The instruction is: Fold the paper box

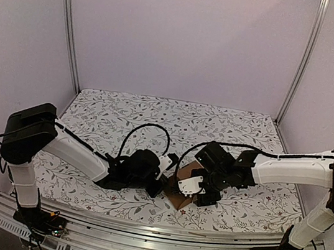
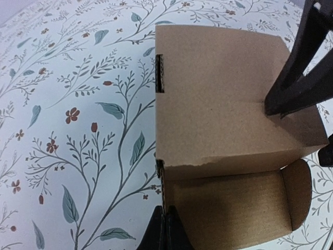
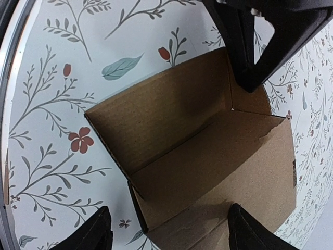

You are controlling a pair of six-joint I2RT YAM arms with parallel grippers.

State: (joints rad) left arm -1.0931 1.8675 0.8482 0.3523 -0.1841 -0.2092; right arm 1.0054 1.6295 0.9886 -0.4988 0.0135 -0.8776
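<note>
The brown paper box (image 1: 177,197) sits on the floral cloth near the front edge, between both grippers. In the left wrist view the box (image 2: 218,99) has one panel folded over its top and a rounded side flap (image 2: 297,192) standing up. My left gripper (image 2: 166,221) is shut on the edge of the box's left wall. In the right wrist view the box (image 3: 177,130) is open, with its inside showing. My right gripper (image 3: 169,224) is open and straddles the box's near side, one finger (image 3: 99,232) outside over the cloth. The right fingers (image 2: 296,78) rest against the folded panel.
The floral tablecloth (image 1: 154,123) covers the table out to the pale walls. A metal rail (image 1: 157,230) runs along the near edge, just in front of the box. The left arm's gripper (image 3: 260,36) shows at the top right of the right wrist view.
</note>
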